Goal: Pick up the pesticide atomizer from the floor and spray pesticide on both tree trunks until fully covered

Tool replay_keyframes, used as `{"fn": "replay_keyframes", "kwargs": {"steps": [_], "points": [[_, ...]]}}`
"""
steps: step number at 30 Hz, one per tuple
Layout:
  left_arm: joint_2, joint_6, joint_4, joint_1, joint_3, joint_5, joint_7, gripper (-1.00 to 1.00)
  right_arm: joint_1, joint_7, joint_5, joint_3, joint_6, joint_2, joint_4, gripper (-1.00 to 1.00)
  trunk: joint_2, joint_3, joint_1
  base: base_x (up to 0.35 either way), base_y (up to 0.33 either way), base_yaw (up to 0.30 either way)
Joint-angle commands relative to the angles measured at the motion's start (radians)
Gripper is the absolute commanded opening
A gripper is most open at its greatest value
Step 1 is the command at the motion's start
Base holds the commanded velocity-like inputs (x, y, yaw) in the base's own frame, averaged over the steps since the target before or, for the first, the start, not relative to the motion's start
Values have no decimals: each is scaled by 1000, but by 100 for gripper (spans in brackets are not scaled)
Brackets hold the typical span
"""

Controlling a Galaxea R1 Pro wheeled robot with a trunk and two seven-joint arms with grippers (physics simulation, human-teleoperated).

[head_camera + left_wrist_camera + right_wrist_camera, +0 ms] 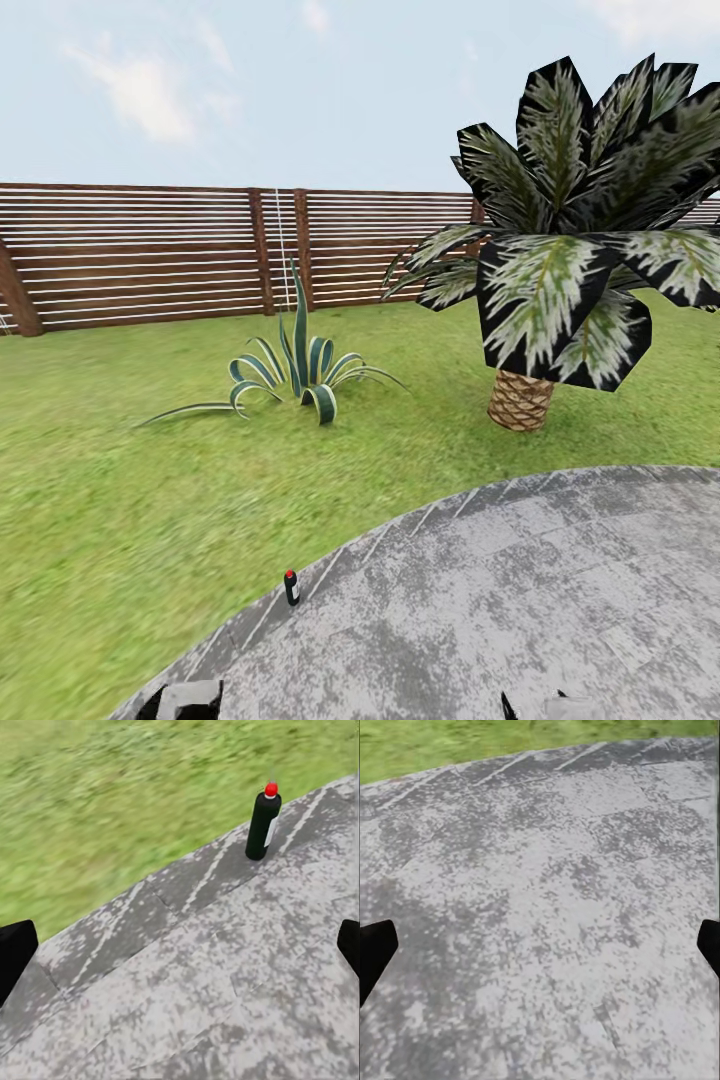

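No text, label, brand, number or sign can be read on anything in these views.

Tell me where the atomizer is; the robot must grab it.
The small black red-tipped pesticide atomizer stands upright at the grey stone paving's curved edge beside the lawn, left of centre in the head view.

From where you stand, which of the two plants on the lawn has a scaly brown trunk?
The broad-leafed palm on the right: it rises from a short scaly brown trunk. The striped spiky plant sprouts straight from the grass.
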State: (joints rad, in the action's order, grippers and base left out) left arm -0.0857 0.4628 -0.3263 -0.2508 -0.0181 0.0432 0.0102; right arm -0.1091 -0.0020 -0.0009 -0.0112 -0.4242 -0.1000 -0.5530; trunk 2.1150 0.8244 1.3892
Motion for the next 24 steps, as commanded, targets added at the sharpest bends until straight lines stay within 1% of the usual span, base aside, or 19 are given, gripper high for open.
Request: {"fn": "replay_keyframes", "kwargs": {"steps": [1, 3, 5, 6, 8, 9, 10, 14, 15, 16, 20, 24], "points": [[0, -42, 3, -56, 0, 1, 2, 100, 0, 0, 1, 0, 2, 3, -60, 100, 0, 0, 0, 0, 0, 0], [0, -107, 6, -128, 0, 1, 3, 100, -2, -1, 2, 0, 6, 9, -138, 100, 0, 0, 0, 0, 0, 0], [0, -164, 2, -186, 0, -1, 3, 100, -15, -1, 4, 0, 12, 21, -202, 100, 0, 0, 0, 0, 0, 0], [0, -176, 0, -199, 0, -1, 3, 100, -21, -1, 4, 0, 15, 25, -215, 100, 0, 0, 0, 0, 0, 0], [-2, -210, 0, -246, 0, -1, 4, 100, -46, 0, 5, 0, 37, 42, -247, 100, 0, 0, 0, 0, 0, 0], [-2, -215, 1, -255, 0, -1, 4, 100, -53, 0, 6, 0, 45, 46, -251, 100, 0, 0, 0, 0, 0, 0], [-4, -223, 3, -272, 0, -1, 5, 100, -73, 2, 6, 0, 68, 53, -260, 100, 0, 0, 0, 0, 0, 0], [-6, -214, 1, -281, 4, -9, 4, 100, -93, 6, 6, 2, 99, 60, -263, 100, 0, 0, 0, 2, 0, 0], [-6, -204, 5, -283, 4, -34, 4, 100, -97, 8, 5, 3, 105, 60, -265, 100, 0, 0, 0, 232, 0, 0], [-7, -203, 5, -283, 4, -39, 4, 100, -97, 8, 5, 2, 105, 60, -264, 100, 0, 0, 0, 270, 0, 0], [-11, -200, 8, -283, 3, -45, 5, 100, -98, 7, 4, 1, 106, 59, -264, 100, 0, 0, 0, 311, 0, 0], [-9, -200, 8, -283, 4, -47, 5, 100, -98, 7, 5, 2, 107, 59, -262, 100, 0, 0, 0, 332, 0, 0]]}}
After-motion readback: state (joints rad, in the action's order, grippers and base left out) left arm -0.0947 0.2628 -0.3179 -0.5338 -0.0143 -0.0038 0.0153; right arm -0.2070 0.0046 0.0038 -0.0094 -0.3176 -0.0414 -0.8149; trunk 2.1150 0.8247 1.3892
